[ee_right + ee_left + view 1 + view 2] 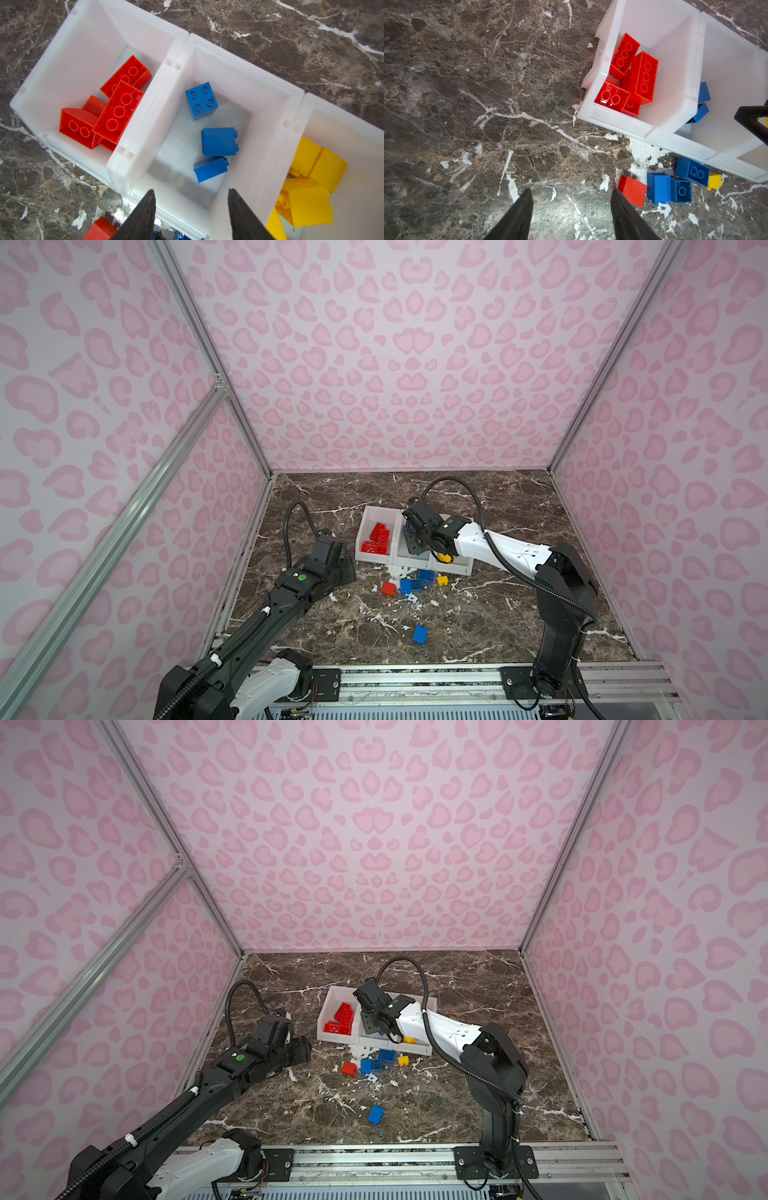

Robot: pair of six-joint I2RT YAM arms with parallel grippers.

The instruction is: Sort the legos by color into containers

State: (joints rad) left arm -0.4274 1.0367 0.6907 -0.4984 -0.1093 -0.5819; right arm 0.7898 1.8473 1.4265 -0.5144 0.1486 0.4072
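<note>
Right gripper (412, 545) is hanging over the middle bin (413, 561) of the three containers (360, 537) in a top view. Left gripper (348, 569) is sitting at about 8 o'clock from the row, over the marble (478, 614). Loose legos (411, 585) are bunching up at 6 o'clock from that bin, nearly against its front wall, with a lone blue brick (419, 634) lying farther out at 6 o'clock. Both arms are pointing at roughly the same patch, so I'm guessing they could be bumping each other if both go for that bunch.

Left wrist view: left gripper (571, 189) is spread with nothing between the fingers (519, 214), and a loose red brick (632, 191) is lying just beside one finger, only smooth faces showing. Loose blue bricks (658, 187) are touching each other right next to it, so closing there is risking a shove instead of a grab.

Right wrist view: right gripper (191, 191) is spread too, empty, over the middle bin (245, 62) holding three blue bricks (219, 141); red bricks (116, 108) and yellow bricks (315, 166) are filling the bins either side. Fingers (141, 216) are hovering close to the front wall, so pulling back low could be catching the rim and dragging the whole joined row.
</note>
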